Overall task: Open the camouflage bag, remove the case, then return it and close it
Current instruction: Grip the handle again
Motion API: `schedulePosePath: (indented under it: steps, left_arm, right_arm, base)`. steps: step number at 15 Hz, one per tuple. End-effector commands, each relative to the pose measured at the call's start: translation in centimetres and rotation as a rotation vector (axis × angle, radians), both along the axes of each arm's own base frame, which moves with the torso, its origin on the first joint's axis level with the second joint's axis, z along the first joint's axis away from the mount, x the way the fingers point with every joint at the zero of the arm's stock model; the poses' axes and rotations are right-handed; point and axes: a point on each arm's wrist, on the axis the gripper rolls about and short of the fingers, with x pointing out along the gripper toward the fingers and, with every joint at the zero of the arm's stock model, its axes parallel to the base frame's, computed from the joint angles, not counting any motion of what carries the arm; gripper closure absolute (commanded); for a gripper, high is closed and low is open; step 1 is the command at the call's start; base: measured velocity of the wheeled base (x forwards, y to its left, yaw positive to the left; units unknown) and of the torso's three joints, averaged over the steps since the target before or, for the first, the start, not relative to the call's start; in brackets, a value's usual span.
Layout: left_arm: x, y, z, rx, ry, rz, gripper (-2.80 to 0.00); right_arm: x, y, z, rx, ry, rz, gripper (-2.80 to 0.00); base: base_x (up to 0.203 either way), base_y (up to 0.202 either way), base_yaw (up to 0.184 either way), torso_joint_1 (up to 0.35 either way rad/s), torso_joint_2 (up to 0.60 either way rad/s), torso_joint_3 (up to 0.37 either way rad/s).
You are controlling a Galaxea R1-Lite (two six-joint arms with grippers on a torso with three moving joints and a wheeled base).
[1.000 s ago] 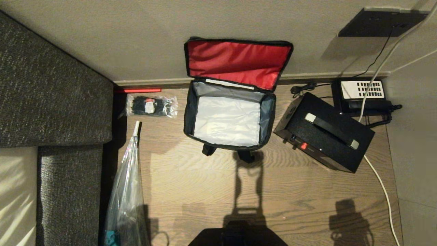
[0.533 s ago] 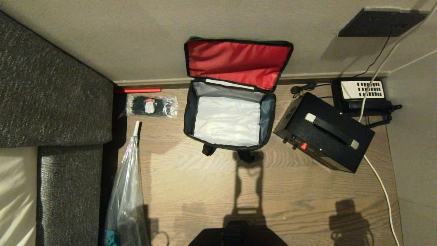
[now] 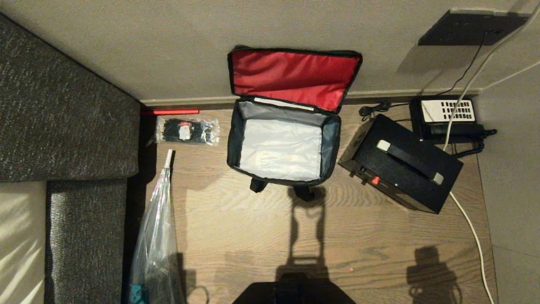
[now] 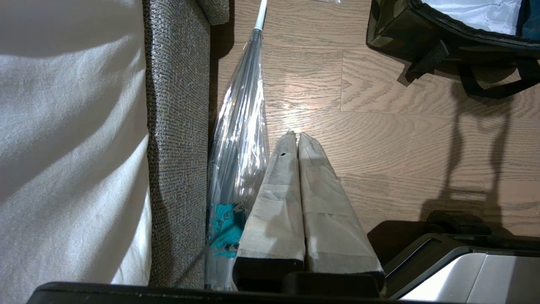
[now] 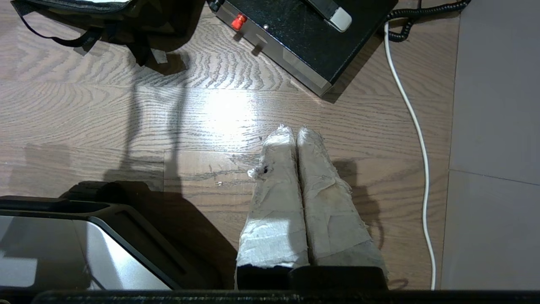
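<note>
The camouflage bag (image 3: pixel 233 143) stands open on the wood floor by the wall, its red-lined lid (image 3: pixel 293 78) tipped back and its pale grey inside bare. Its camouflage side and black strap show in the left wrist view (image 4: pixel 392 29). The black case (image 3: pixel 400 162) lies on the floor right of the bag, red knob (image 3: pixel 375 180) on its near edge; it also shows in the right wrist view (image 5: pixel 303 38). Neither arm is in the head view. My left gripper (image 4: pixel 294 136) and right gripper (image 5: pixel 294 129) hang shut and empty above the floor, well short of bag and case.
A grey sofa (image 3: pixel 63 126) fills the left. Beside it lie a clear folded umbrella (image 3: pixel 158 228) and a clear packet of black ties (image 3: pixel 187 131). A black telephone (image 3: pixel 447 118) sits behind the case, and a white cable (image 3: pixel 470 223) runs along the right. My base (image 3: pixel 293 291) is at the near edge.
</note>
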Motion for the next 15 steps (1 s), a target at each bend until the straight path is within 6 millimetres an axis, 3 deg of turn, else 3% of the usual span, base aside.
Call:
schedulePosePath:
  steps: [1,15]
  left_arm:
    - [0.01,0.0,-0.09,0.0,0.001,0.0,0.0]
    - [0.01,0.0,-0.09,0.0,0.001,0.0,0.0]
  right_arm:
    - [0.0,0.0,0.01,-0.001,-0.001,0.0,0.0]
    - [0.0,0.0,0.01,-0.001,-0.001,0.0,0.0]
  base:
    - [0.0,0.0,0.0,0.0,0.0,0.0]
    - [0.0,0.0,0.0,0.0,0.0,0.0]
